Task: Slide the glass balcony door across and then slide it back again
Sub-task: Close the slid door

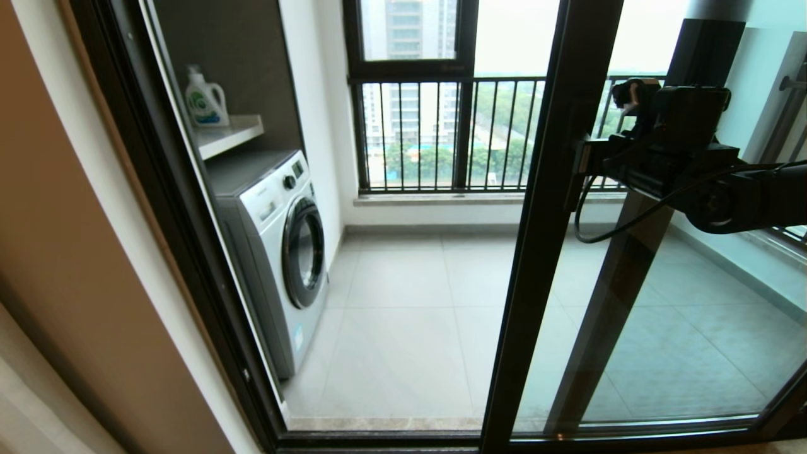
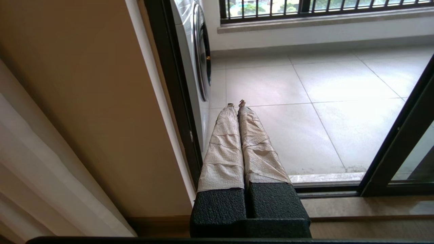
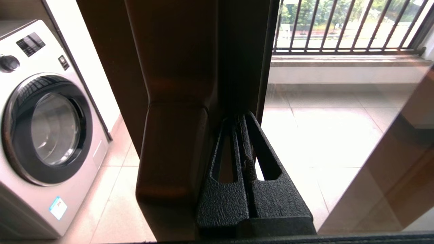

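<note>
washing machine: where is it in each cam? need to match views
Head view: washing machine at left-centre, on the balcony behind the door frame.
Left wrist view: only its front edge and porthole, at the top beside the dark frame.
Right wrist view: far left, porthole facing the camera.
Shared landmark: black-barred railing window.

A white front-loading washing machine (image 1: 277,252) stands on the balcony's left side, its round door facing the pale tiled floor (image 1: 403,302). Above it, a white shelf (image 1: 228,133) carries a white detergent bottle (image 1: 205,99) with a green label. Straight ahead, a black-barred railing window (image 1: 441,135) sits over a light stone sill (image 1: 435,199), with tower blocks and trees beyond. Indoors on the left runs a tan wall (image 2: 84,101) beside a pale curtain (image 2: 37,176).
</note>
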### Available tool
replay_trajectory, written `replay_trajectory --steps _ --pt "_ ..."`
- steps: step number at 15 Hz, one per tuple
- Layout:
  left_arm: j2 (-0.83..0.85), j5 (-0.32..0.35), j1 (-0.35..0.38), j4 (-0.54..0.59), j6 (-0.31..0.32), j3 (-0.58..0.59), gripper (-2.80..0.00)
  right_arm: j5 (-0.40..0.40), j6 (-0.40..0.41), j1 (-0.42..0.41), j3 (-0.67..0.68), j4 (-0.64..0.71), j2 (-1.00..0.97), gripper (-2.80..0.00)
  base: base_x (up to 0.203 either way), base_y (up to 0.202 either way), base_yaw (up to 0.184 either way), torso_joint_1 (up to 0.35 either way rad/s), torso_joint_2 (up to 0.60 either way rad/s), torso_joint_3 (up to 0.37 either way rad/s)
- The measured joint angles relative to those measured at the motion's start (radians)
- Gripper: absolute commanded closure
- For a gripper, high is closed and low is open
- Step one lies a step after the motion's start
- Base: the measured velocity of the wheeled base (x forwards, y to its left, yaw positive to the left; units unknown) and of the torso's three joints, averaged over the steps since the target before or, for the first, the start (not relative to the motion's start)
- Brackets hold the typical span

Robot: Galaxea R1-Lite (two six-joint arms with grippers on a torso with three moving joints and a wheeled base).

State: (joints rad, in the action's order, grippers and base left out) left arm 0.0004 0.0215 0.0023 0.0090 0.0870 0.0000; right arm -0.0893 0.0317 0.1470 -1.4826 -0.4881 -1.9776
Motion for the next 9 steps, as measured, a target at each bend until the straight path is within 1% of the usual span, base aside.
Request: replay_trajectory --steps 6,9 --pt "0.000 0.000 0.000 0.000 0.000 0.000 0.00 -0.058 0.000 0.124 -0.008 0.001 -0.012 0.00 0.000 0.000 0.000 0.000 0.00 0.000" --pt "0.000 0.000 0.000 0.000 0.000 0.000 0.00 -0.091 0.000 0.180 -0.035 0.002 -0.031 0.00 0.000 0.000 0.000 0.000 0.00 0.000"
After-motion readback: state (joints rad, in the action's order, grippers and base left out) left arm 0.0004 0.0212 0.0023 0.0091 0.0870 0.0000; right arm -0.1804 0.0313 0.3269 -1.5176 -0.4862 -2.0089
